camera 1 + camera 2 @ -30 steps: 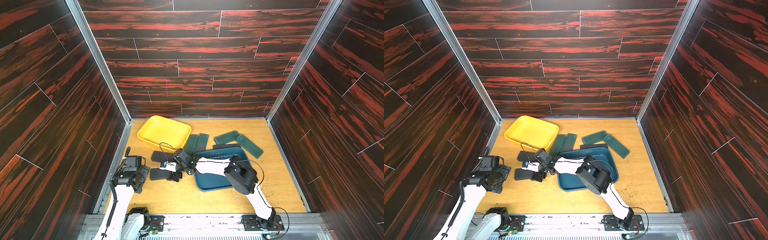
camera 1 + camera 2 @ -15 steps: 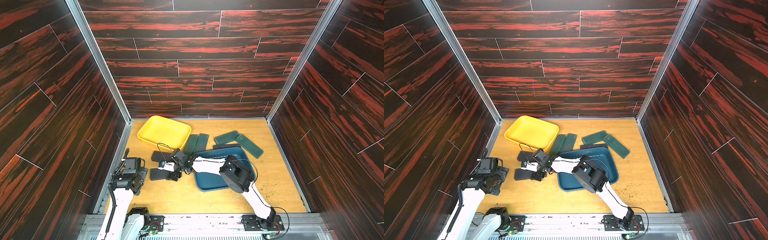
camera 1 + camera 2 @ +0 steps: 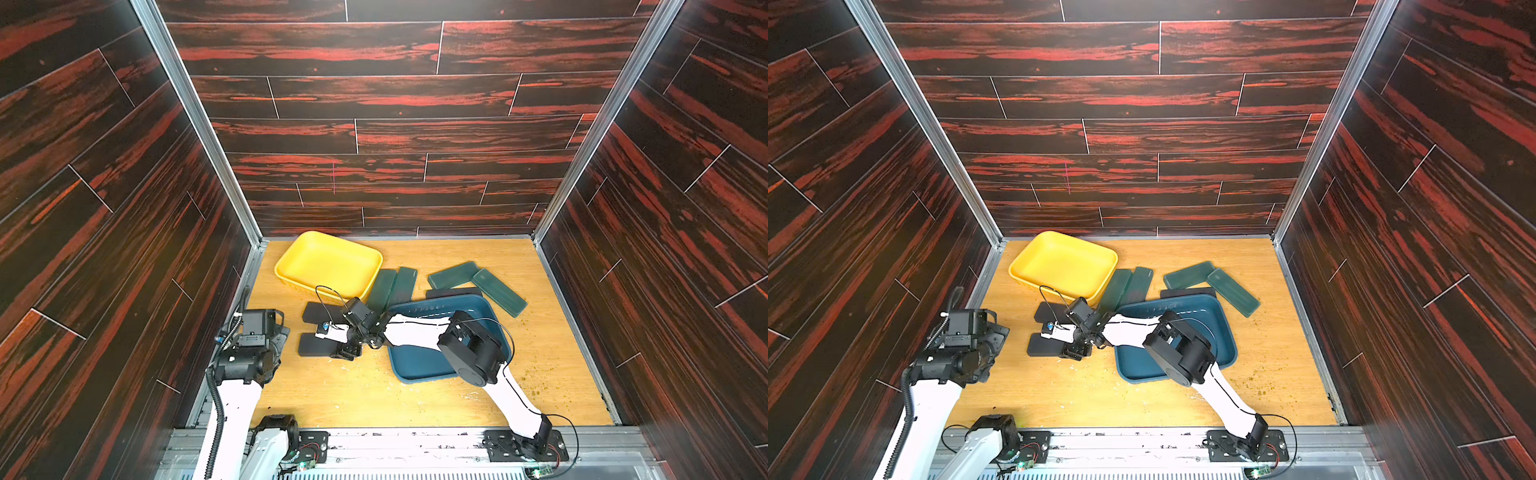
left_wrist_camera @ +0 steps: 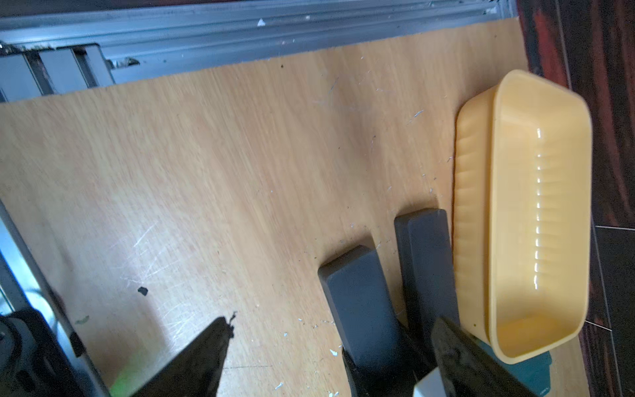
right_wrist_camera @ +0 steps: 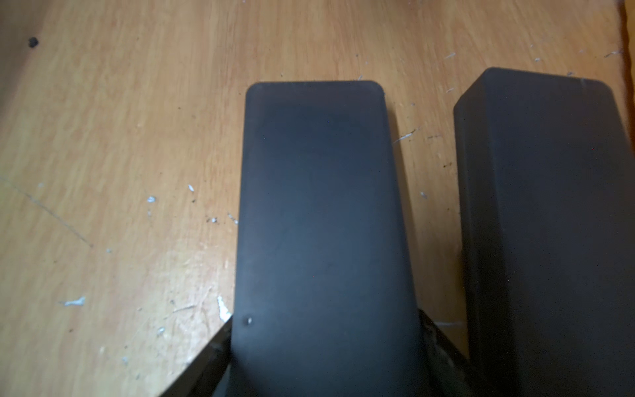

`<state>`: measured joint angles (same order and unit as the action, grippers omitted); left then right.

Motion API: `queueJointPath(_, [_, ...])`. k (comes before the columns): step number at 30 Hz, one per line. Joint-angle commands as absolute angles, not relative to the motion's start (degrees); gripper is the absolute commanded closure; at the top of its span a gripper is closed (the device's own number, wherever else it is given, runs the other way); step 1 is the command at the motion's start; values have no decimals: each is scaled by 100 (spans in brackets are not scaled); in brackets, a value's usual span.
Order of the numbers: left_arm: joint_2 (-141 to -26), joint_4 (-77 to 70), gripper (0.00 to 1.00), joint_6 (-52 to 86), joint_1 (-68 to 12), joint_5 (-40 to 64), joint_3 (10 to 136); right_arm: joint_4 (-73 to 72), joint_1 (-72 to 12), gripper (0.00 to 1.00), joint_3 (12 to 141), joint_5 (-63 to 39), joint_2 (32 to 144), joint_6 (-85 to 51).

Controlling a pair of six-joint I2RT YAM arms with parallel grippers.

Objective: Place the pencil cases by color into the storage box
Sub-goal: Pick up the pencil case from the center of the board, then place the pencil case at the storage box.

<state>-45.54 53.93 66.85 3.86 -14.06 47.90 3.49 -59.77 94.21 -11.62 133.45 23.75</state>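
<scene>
The left gripper [image 4: 330, 350] hangs at about 8 o'clock on the table [image 3: 353, 395], jaws spread and holding nothing; its arm has drawn back toward the left wall since 1 second ago. Next come 2 black pencil cases: the near black case [image 3: 313, 345], which the right gripper [image 3: 345, 351] now pinches at its right end, the jaws having narrowed onto it from a wider stance, and the far black case [image 3: 320, 312] beside it, untouched. At 11 o'clock sits the yellow tray [image 3: 328, 262], unmoved. Toward the centre, 2 green cases [image 3: 392, 284] lie side by side, then the blue tray [image 3: 419, 361] with the right arm stretched across it. A 3rd black case [image 3: 453, 292] peeks out behind that tray. At 2 o'clock, 2 more green cases [image 3: 478, 282] touch at a corner.
</scene>
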Motion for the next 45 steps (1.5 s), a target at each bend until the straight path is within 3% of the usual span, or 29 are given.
queueJointPath(1, [-4634, 5608, 7, 6355, 416, -1822, 5173, 338, -6002, 40, 9255, -1337, 13212, 2045])
queueJointPath(11, [-5180, 5181, 5, 5493, 413, -1460, 6074, -110, -5993, 41, 9180, -1192, 12766, 1304])
queueJointPath(26, [-6109, 4864, 3, 3708, 413, -109, 7471, -483, -5538, 41, 8781, -739, 11566, -318])
queueJointPath(32, [-6221, 4771, 0, 3166, 322, 123, 7760, -108, -5200, 41, 8542, -35, 10908, -837])
queueJointPath(45, [-6784, 4298, 0, 2655, -1248, -852, 7702, 843, -4248, 41, 7020, 891, 8711, -1440])
